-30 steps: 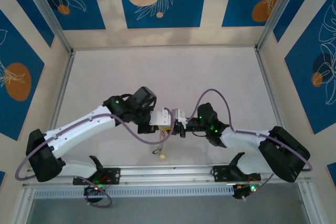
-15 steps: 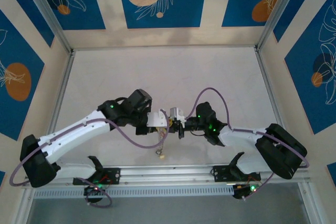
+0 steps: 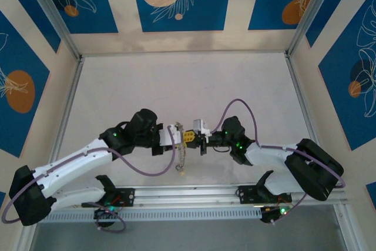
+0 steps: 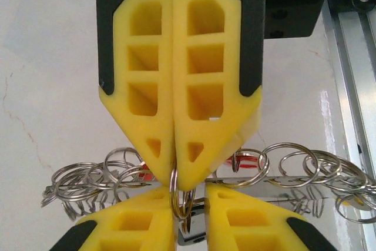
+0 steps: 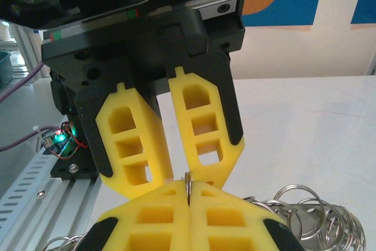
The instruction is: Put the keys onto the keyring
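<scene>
Right gripper [image 5: 189, 189] clamps keyring [image 5: 188, 178] rim; left gripper [image 5: 178, 171] opposite, jaws narrowly parted. Ring cluster [image 4: 294, 166] flanks keyring. Keys threaded: can't tell; task likely unfinished.

Fixed overhead view from above and behind both arm bases [image 3: 114, 195], looking down on whole surface [image 3: 188, 80], left wrist view close on right end effector [image 4: 174, 185], right wrist view close on left end effector [image 5: 179, 174], facing each other, keyring [image 5: 188, 183] shared.

The big white table [image 3: 176, 86], with faint thin cracks, has shiny metal rails [image 3: 69, 110] along its sides. A string of small silver rings [image 3: 179, 158] dangles over it. I can't tell if it touches.
</scene>
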Available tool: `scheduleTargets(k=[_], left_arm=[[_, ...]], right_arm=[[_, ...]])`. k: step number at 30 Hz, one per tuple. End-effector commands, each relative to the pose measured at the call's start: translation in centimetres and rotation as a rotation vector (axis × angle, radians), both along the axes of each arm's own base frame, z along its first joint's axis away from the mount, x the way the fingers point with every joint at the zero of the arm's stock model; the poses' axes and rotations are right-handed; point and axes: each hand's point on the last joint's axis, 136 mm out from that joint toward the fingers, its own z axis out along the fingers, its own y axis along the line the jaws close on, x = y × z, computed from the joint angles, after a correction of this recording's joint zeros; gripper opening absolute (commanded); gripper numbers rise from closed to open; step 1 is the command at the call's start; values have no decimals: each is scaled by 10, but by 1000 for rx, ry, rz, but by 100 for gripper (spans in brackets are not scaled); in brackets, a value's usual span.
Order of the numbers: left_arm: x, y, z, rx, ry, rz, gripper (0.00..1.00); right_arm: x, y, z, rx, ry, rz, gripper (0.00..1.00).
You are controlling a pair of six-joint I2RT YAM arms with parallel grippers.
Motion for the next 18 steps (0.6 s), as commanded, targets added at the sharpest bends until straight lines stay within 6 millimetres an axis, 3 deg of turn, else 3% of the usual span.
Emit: scheduleTargets(k=[1, 5, 11, 18], left_arm=[[-3, 3, -2, -52, 0, 8, 18], [-1, 7, -1, -112, -26, 44, 15], [-2, 6, 8, -195, -53, 49, 4], [-5, 4, 16, -196, -70, 20, 7]], right_arm=[[0, -2, 30, 98, -78, -6, 0], [-2, -2, 28, 96, -72, 11, 0], [-3, 0, 24, 79, -71, 17, 0], [-5, 1, 13, 59, -52, 21, 0]])
